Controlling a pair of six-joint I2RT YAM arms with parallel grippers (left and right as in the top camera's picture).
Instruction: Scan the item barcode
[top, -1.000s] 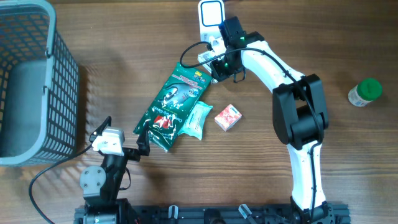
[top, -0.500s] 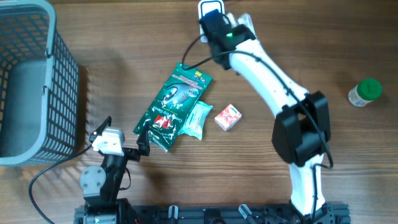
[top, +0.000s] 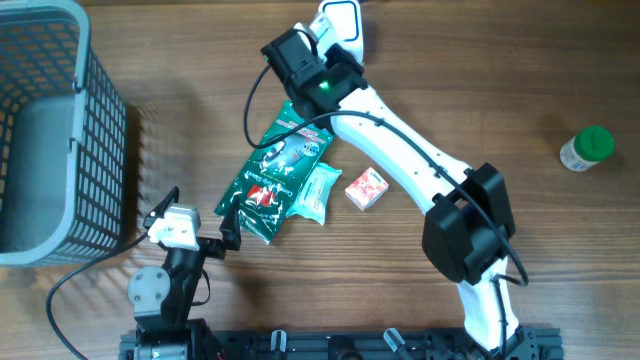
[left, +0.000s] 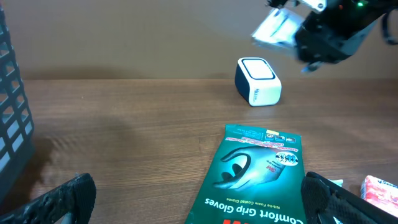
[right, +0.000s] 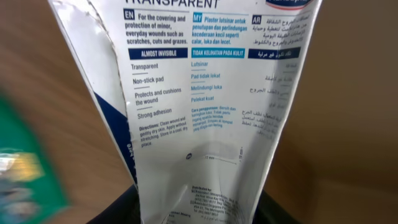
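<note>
Overhead: the right gripper is at the far edge of the worktop, just left of the white scanner; its load is hidden under the wrist here. Below it lies the green glove packet, a teal pouch touching its right edge and a red box just beside that. The grey basket stands at the left, its floor showing. 1 green-capped bottle stands well apart on the right. The left gripper is spread wide, grasping nothing, near the glove packet's lower corner.

Left wrist: the plaster packet hangs blurred in the air, above and right of the scanner, apart from it.

Right wrist: the packet is clamped in the right gripper at its lower end, printed side facing the camera.
</note>
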